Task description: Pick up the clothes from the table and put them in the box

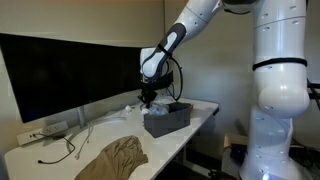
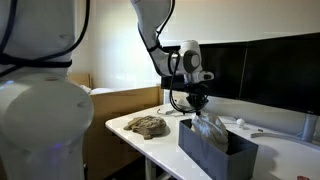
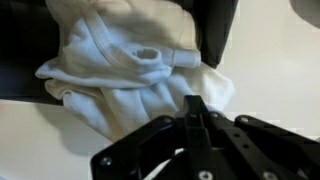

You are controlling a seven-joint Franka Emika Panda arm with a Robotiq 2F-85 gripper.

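**Item: white garment** (image 3: 125,65).
- Location: lying bunched at the box (image 1: 167,122), which is standing near one end of the surface (image 1: 40,160). I am not managing to tell whether it is sitting inside the walls or spilling over one.
- Handling, as I am judging it: light, soft, limp, not fragile. It is likely to sag from any single pinch, so I am favouring a thick raised fold near its middle over a thin hem.
- Orientation: crumpled, showing no clear long axis. A round opening, collar or cuff, is facing up toward the wrist view.

**Item: tan garment** (image 1: 117,155).
- Location: lying well apart from the box, by the surface's front edge.
- Orientation: its long axis is running roughly along that edge, one end pointing toward the box.

**Item: my fingers** (image 3: 192,112).
- State: pressing fully together at the white garment's near edge, above the box in both exterior views. I cannot tell whether a fold is caught between them.
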